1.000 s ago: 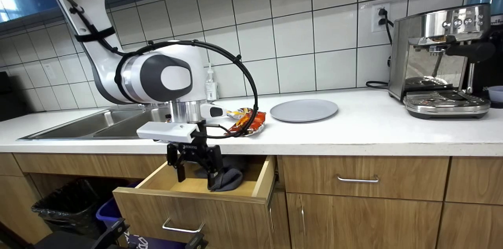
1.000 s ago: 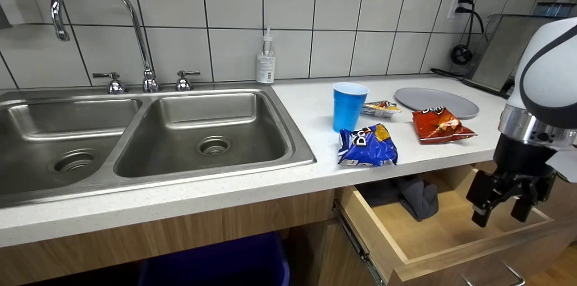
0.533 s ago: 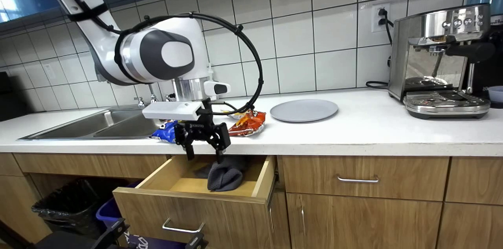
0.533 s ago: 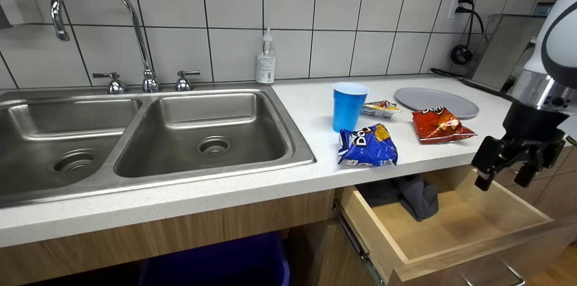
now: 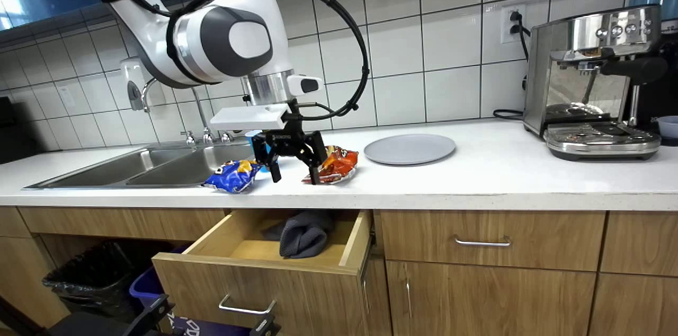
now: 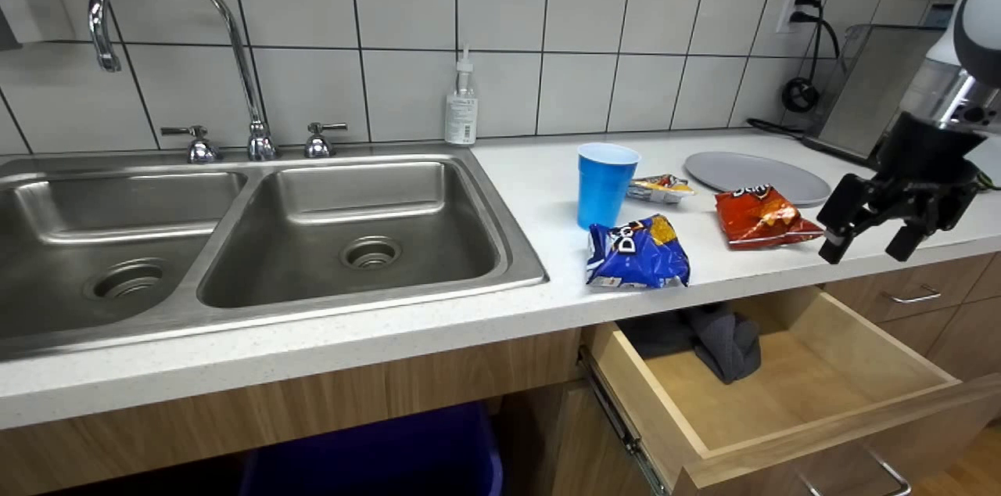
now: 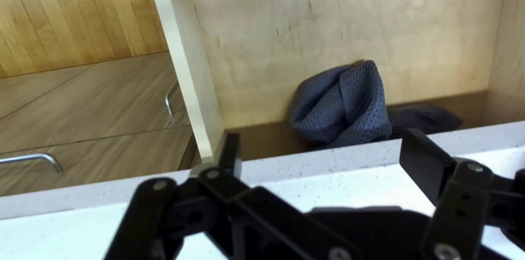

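The gripper [image 5: 295, 178] is hanging above the front edge of the counter [image 5: 476, 179], its jaws standing well apart and grasping nothing. In both exterior views a red chip bag [image 6: 762, 218] is lying on the counter near one finger, though I cannot tell the gap in depth. It is looking light, slick and crushable, so a gentle hold across its middle is seeming safest. Lower down, a gray cloth [image 7: 340, 108] is lying bunched in the drawer [image 7: 186, 79]; it is appearing soft, limp and light, its textured weave probably resisting slip, its raised fold offering a good place for pinching. In the wrist view the counter's lip is crossing close by the cloth, and the drawer's side walls are bounding sideways movement, while the pulled-out drawer is leaving its front part reachable from above. Farther out, a blue chip bag [image 5: 232, 177] and a blue cup [image 6: 602, 195] are standing between the sink [image 6: 522, 261] and the red chip bag, and a gray plate [image 5: 410, 149] is lying beyond, limiting low sweeps.
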`<state>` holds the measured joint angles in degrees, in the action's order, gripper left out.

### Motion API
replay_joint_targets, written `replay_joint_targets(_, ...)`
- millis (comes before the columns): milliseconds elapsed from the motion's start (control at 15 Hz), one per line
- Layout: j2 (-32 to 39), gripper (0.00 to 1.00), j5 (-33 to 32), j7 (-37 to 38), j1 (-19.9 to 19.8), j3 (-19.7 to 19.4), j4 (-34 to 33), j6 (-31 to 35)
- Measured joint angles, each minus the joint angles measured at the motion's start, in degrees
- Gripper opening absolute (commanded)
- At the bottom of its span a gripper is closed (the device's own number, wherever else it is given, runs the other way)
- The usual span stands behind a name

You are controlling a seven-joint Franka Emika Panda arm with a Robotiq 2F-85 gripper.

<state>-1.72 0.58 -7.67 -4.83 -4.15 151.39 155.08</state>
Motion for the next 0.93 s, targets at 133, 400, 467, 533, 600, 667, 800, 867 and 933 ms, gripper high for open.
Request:
replay_joint_targets(133,0.2,1.0,-0.1,0.0,0.0,-0.2,-1.7,0.1)
replay_joint_targets(400,1.9,1.0,-0.4,-0.1,0.0,-0.4,-6.1,0.1)
replay_joint_targets(467,2.7,1.0,-0.5,-0.1,0.0,-0.4,-7.4,0.1)
replay_joint_targets(533,3.5,1.0,-0.5,-0.3,0.0,-0.4,-8.7,0.1)
replay_joint_targets(600,4.5,1.0,-0.5,-0.6,0.0,-0.4,-10.1,0.1)
replay_joint_targets(667,5.7,1.0,-0.4,-1.0,0.0,-0.4,-11.6,0.1)
replay_joint_targets(800,8.3,1.0,-0.4,-2.1,0.0,-0.4,-14.7,0.2)
replay_joint_targets(867,9.5,1.0,-0.4,-2.8,-0.1,-0.4,-16.3,0.2)
replay_joint_targets(933,10.7,1.0,-0.4,-3.5,-0.2,-0.4,-17.8,0.2)
